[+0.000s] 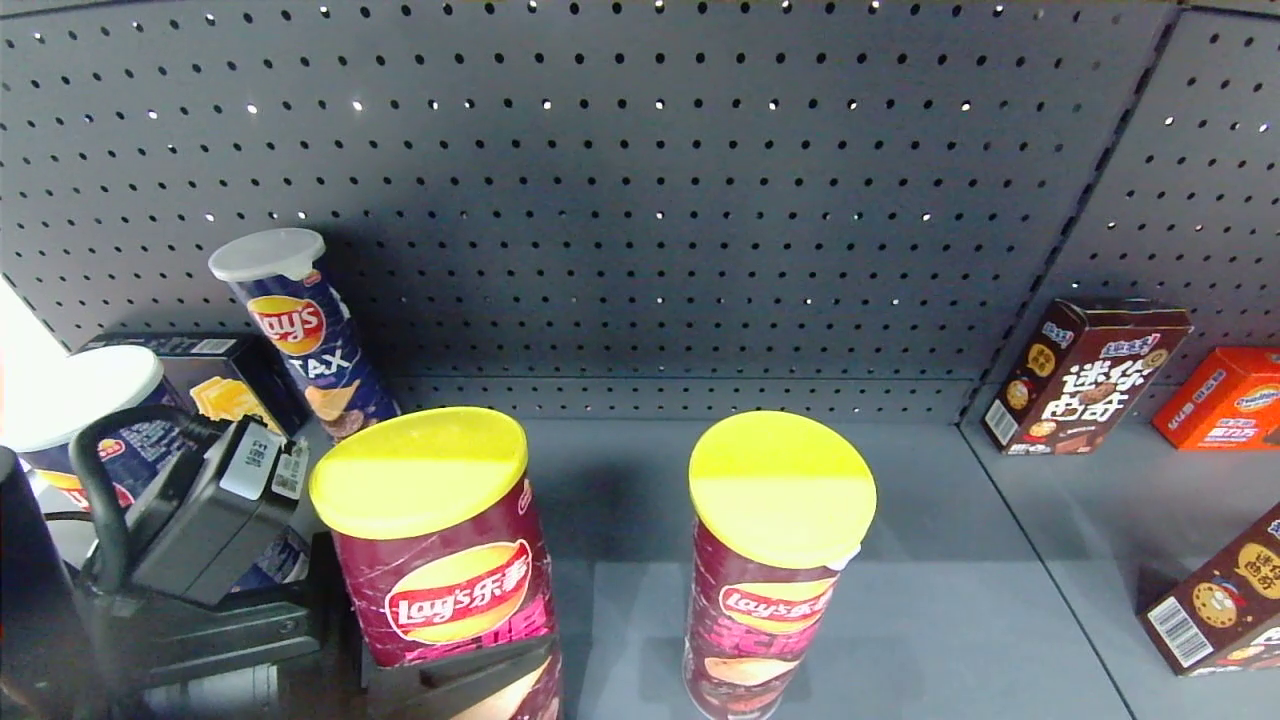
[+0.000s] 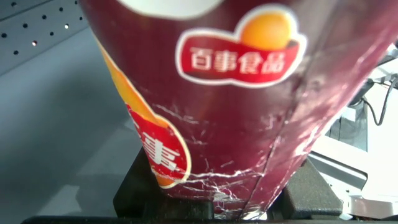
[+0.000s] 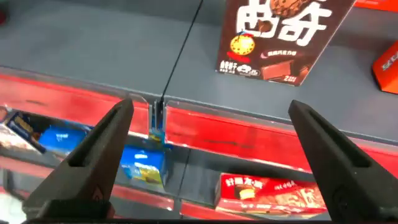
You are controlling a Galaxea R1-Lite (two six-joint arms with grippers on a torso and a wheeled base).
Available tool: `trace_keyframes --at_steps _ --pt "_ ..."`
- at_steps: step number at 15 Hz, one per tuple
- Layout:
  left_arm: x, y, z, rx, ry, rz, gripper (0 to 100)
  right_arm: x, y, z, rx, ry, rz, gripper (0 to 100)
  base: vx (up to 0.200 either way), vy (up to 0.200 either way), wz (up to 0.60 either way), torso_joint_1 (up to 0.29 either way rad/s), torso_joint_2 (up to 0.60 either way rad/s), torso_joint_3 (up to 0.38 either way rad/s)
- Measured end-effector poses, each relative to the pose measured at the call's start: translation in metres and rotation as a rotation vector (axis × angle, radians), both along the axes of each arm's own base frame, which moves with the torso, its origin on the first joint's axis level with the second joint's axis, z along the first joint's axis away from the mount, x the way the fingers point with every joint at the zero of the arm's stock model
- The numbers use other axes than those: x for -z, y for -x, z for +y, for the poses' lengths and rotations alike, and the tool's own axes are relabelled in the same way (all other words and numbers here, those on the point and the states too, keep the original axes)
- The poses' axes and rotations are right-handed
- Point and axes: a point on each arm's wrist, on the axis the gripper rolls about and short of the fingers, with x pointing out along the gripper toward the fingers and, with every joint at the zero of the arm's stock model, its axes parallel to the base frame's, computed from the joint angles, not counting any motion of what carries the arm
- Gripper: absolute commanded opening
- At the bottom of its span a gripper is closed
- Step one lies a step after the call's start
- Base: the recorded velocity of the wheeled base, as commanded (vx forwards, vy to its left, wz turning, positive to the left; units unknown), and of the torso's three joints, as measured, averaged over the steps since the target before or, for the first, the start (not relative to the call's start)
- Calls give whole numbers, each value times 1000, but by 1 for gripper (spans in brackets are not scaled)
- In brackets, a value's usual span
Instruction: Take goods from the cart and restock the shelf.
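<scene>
A maroon chip can with a yellow lid (image 1: 432, 545) is upright at the front left of the grey shelf (image 1: 620, 480), with my left gripper (image 1: 455, 680) shut on its lower body. Up close, the left wrist view has the held can (image 2: 230, 93) between the black fingers (image 2: 140, 193). The gripper hides its base. A second maroon can with a yellow lid (image 1: 775, 570) stands free on the shelf to the right of the first. My right gripper (image 3: 214, 168) hangs open and holds nothing, in front of the shelf's red front strip (image 3: 249, 134).
A blue can with a white lid (image 1: 295, 330) leans at the back left, by a dark box (image 1: 215, 375) and another white-lidded can (image 1: 80, 400). Brown cookie boxes (image 1: 1085, 375) (image 1: 1215, 600) and an orange box (image 1: 1220, 395) fill the right bay. The pegboard wall (image 1: 640, 200) closes the back.
</scene>
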Motion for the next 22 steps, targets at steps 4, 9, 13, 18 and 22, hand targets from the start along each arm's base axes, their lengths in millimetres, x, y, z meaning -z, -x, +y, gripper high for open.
trace_keyframes --at_steps 4,9,13,18,22 --pt "1 1 0 8 -1 3 0 4 -3 3 -123 -49 -67 100 0 0 0 0 0 0" --pt "-3 2 1 3 10 -14 0 12 -4 5 -196 -46 -47 100 0 0 0 0 0 0" --pt "-6 5 4 -7 17 -28 0 13 -4 5 -193 -48 -45 100 0 0 0 0 0 0" --pt "-8 8 5 0 23 -39 0 12 -9 9 -77 -34 23 100 0 0 0 0 0 0" --pt "-8 10 6 4 25 -42 0 12 -6 12 92 -40 -19 100 0 0 0 0 0 0"
